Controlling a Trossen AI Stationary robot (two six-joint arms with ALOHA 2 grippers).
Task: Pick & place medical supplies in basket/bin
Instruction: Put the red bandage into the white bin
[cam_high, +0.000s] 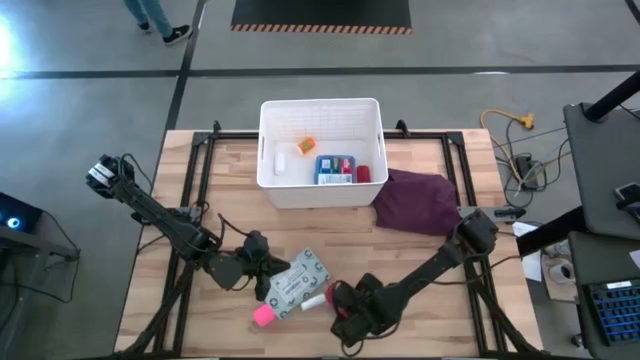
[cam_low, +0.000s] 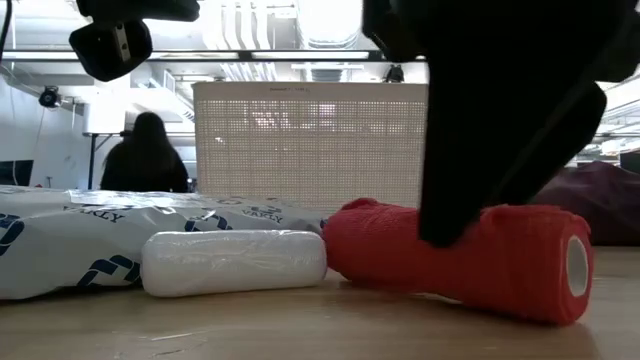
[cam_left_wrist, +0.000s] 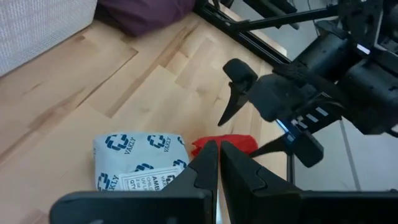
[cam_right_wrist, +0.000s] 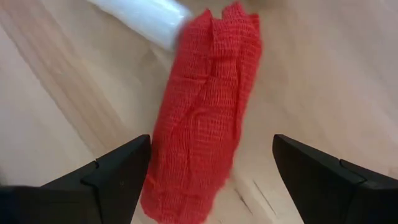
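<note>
— Red gauze roll is lying closest to the low camera, at the lower right of the frame, with a white wrapped roll touching its left end and a grey-green flat packet lying behind that at the left. What is the right gripper doing?

— It is hovering over the red roll with its fingers spread wide, one on each side, gripping nothing. In the high view that gripper is sitting at the lower centre of the table.

— And the left gripper?

— It is hovering above the packet's left edge, lower centre-left. Its wrist view is showing the fingertips pressed together over the packet, with nothing seen between them.

— Where is the bin?

— White bin is standing at the upper centre, already holding a blue first-aid box, a red bottle, a small white item and an orange one. A pink cube is lying just below the packet, and a maroon cloth is lying right of the bin.
</note>
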